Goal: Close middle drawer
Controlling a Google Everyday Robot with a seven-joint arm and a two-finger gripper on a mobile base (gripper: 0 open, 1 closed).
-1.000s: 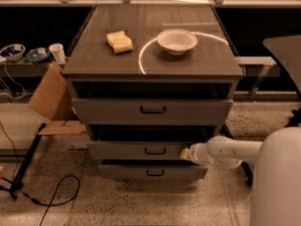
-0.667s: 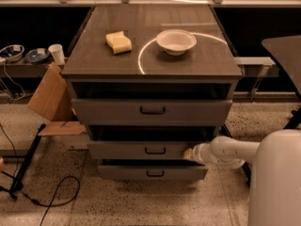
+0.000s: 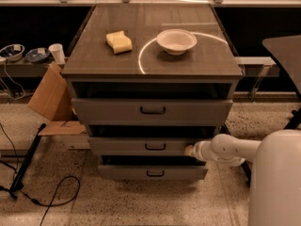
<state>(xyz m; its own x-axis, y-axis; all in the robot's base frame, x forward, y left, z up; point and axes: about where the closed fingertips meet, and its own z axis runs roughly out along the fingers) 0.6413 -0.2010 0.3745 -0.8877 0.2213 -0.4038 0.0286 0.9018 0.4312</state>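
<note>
The grey middle drawer (image 3: pixel 117 146), second of three in the grey cabinet (image 3: pixel 94 65), stands slightly open, with a dark gap above its low flat front. The white arm's gripper (image 3: pixel 189 150) touches that front's right end; I cannot tell whether it is open or closed. A white bowl (image 3: pixel 176 40) and a yellow sponge (image 3: pixel 119 42) sit apart on the cabinet top.

Robot's gripper (image 3: pixel 189 150) at the middle drawer (image 3: pixel 127 146) right front end, tip could not be made out, robot body (image 3: pixel 277 182) was cut off at right edge.

speckled terrazzo floor (image 3: pixel 117 206), brown cardboard (image 3: pixel 49 95) leaning at left, low shelf (image 3: pixel 33 69) behind, warm dim light.
</note>
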